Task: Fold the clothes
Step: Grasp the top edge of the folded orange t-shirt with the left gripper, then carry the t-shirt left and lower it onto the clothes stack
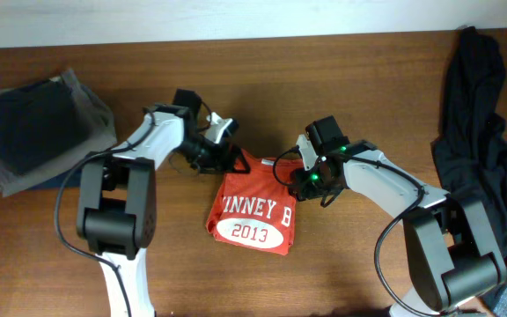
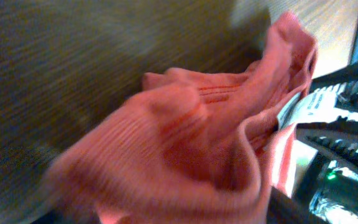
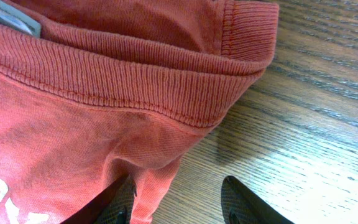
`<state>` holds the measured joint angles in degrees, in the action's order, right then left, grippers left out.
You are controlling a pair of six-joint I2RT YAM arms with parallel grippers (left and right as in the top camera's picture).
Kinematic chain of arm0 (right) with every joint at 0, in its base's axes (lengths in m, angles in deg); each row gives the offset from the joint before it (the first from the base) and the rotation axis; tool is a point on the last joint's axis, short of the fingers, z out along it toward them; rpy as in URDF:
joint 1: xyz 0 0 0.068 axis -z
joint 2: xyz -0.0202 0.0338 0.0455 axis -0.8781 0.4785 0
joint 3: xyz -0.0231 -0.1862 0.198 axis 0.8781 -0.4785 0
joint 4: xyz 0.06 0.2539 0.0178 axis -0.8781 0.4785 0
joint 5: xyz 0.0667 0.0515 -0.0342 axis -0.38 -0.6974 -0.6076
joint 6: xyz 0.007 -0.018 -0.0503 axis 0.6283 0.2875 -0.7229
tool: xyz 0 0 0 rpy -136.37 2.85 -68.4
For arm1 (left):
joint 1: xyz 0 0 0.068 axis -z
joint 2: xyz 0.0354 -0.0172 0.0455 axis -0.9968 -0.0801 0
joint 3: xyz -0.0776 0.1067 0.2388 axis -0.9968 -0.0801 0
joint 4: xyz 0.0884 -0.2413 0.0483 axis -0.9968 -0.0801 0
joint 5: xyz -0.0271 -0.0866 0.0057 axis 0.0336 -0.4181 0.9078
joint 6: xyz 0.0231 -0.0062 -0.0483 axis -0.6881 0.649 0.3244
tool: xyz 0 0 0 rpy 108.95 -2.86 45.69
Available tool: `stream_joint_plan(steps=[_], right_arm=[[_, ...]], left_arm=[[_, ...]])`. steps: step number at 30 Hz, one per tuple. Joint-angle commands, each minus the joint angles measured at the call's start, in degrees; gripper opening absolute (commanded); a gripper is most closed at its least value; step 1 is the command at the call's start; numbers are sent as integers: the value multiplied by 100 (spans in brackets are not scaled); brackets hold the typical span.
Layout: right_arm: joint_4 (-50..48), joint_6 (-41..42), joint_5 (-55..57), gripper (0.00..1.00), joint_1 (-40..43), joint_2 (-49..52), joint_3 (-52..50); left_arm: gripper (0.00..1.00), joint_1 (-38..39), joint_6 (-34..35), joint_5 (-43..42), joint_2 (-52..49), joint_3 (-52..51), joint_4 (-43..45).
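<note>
Overhead, you are looking at the red-orange T-shirt (image 1: 252,211) lying near the middle of the table (image 1: 350,79). It is folded into a narrow packet, and the white letters and the "2013" oval are facing up toward its 6 o'clock end. Your left fingers (image 1: 224,157) are meeting the shirt at its 11 o'clock corner. Your right fingers (image 1: 300,179) are sitting at its 1 o'clock corner. The shirt edge between them is looking bunched, not flat.

On the right wrist view, your right fingers are standing about half open and are gripping nothing. One is sitting just beside a hanging fold of the shirt at 7 o'clock, and the other is over bare wood at 5 o'clock. The ribbed collar (image 3: 135,81) is running across above them.

The left wrist view is coming out blurred. Ribbed red cloth is bunching close to the camera and the left fingers are not showing, so I cannot tell how far open they are or whether they are holding the cloth.

A limp black garment (image 1: 478,132) is lying at the table's 3 o'clock edge, well apart from the shirt. A pile of dark folded clothes (image 1: 33,128) is sitting toward 10 o'clock.
</note>
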<state>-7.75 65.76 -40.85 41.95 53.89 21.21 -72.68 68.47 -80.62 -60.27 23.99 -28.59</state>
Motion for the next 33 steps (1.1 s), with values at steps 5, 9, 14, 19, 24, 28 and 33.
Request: stream_joint_plan(steps=[5, 9, 14, 19, 24, 28, 33], right_arm=[[92, -61, 57, 50, 37, 48, 98], [162, -59, 164, 50, 37, 44, 98], [621, 13, 315, 46, 271, -280, 269], [1635, 26, 833, 46, 898, -813, 876], [2852, -682, 962, 46, 1692, -1381, 1453], [3230, -990, 964, 46, 2076, -1606, 1471], [3392, -1088, 955, 42, 2459, -1633, 1471]], left_arm=[[31, 415, -195, 229, -323, 31, 125], [4, 367, -173, 706, -321, 101, 66], [1, 197, -175, 1163, -192, 584, -415], [1, -63, -170, 1978, 330, 1150, -754], [1, -691, -149, 2291, 1161, 1764, -1123], [1, -1220, -153, 2542, 1740, 1950, -1145], [1, -1915, -157, 3027, 2339, 2037, -898]])
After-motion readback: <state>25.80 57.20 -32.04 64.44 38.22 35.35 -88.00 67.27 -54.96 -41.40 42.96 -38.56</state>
